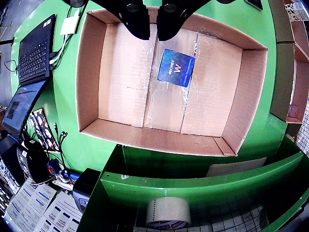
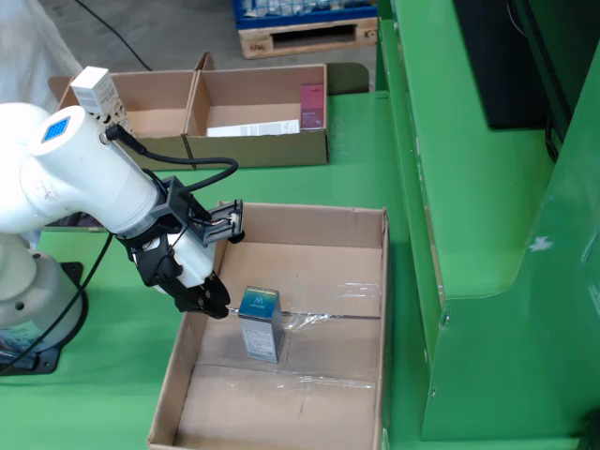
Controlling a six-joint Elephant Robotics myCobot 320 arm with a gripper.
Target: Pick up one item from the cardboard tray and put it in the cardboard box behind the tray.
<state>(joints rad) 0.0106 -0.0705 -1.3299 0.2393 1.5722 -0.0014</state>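
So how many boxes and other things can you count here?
Big cardboard box: 1
Small blue box inside it: 1
Divided cardboard tray behind: 1
Roll of tape: 1
Laptop: 1
Gripper: 1
Total: 6

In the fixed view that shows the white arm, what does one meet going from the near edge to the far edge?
Big cardboard box with a small blue-topped box standing inside it, beside the gripper → the divided cardboard tray holding a white flat item and a pink item → wooden pallet.
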